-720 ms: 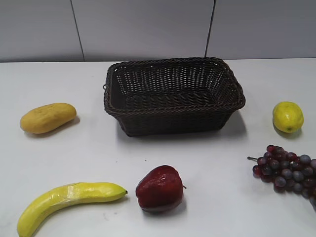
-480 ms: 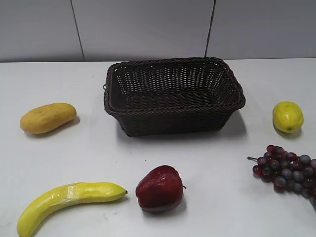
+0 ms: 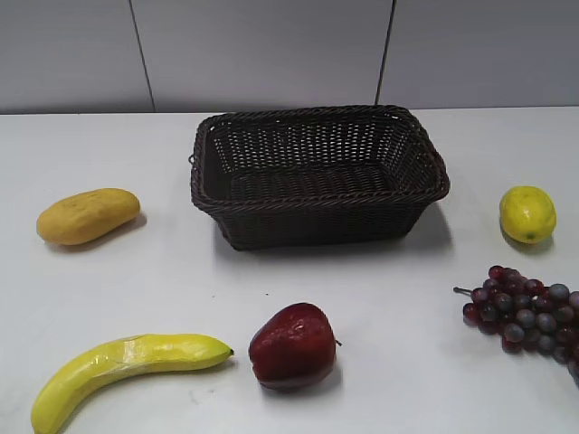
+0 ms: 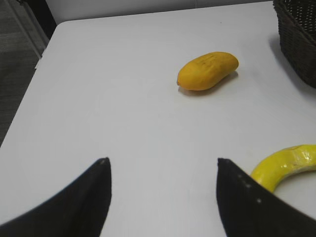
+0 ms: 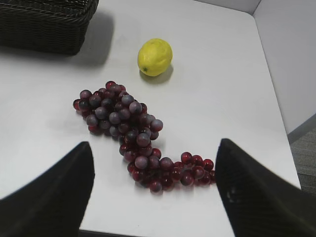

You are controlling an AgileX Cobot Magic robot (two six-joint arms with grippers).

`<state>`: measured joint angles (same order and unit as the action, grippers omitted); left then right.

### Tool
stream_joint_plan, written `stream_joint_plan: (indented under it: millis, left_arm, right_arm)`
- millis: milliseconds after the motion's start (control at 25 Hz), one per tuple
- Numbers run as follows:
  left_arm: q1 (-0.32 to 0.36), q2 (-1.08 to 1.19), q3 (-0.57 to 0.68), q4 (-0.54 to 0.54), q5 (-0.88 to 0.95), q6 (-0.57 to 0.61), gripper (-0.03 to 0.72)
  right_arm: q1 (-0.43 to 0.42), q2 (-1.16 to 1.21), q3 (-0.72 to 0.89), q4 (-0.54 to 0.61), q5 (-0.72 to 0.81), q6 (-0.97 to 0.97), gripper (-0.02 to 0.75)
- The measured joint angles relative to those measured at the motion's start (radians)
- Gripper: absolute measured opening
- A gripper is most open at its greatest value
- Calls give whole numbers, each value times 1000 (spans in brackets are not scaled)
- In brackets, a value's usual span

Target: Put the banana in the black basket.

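Note:
The banana [image 3: 122, 366] lies on the white table at the front left, long, curved and bright yellow with a dark tip. Part of it shows in the left wrist view [image 4: 289, 165], just right of my right jaw. The black basket [image 3: 317, 172] stands empty at the back middle; its corner shows in the left wrist view [image 4: 298, 37] and in the right wrist view [image 5: 47, 24]. My left gripper [image 4: 160, 163] is open and empty above bare table. My right gripper [image 5: 155, 145] is open and empty above the grapes. Neither gripper shows in the exterior view.
A yellow-orange oval fruit [image 3: 88, 215] lies left of the basket. A dark red apple [image 3: 293, 346] sits right of the banana's tip. A lemon [image 3: 526, 213] and a bunch of purple grapes [image 3: 525, 312] lie at the right. The table's left edge [image 4: 29, 94] is near.

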<state>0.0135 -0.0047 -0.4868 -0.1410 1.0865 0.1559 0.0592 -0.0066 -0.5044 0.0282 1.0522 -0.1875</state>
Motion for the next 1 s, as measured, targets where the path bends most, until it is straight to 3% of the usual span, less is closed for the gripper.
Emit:
stream_joint_plan:
  millis: [760, 1000]
  left_arm:
    - [0, 0, 0, 2, 0, 0, 490]
    - [0, 0, 0, 1, -2, 0, 644]
  right_arm:
    - [0, 0, 0, 0, 0, 0, 579]
    - [0, 0, 0, 0, 0, 0, 579]
